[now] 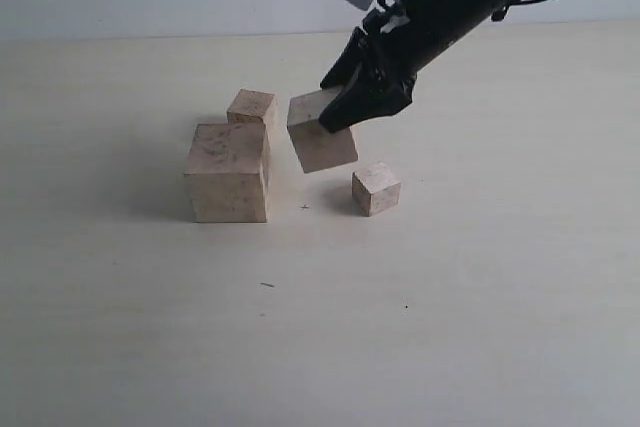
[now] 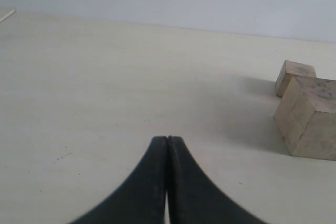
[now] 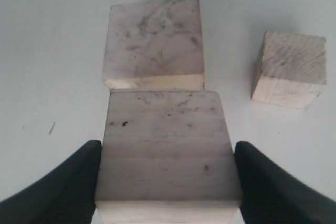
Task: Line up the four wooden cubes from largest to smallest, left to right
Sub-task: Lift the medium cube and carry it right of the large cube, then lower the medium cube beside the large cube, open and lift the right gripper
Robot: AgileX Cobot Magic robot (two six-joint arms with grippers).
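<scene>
pale counter [image 1: 480, 327], plain light wall behind. right claw [image 1: 333, 102] clamped on the second-largest cube [image 1: 325, 147], which is tilted and off the counter. in the exterior view it hangs between the largest cube [image 1: 228, 172] at left and the smallest cube [image 1: 376, 188] at right. third cube [image 1: 251, 107] sits just behind the largest. left claw [image 2: 167, 141] pressed together, holding nothing.

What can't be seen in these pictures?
Exterior view: the biggest cube hides the base of the cube behind it; touching or not, unclear.
Left wrist view: the edge crops the biggest cube; held cube and smallest cube out of frame.
Right wrist view: bottom edge crops the held cube; smallest cube out of frame.
</scene>
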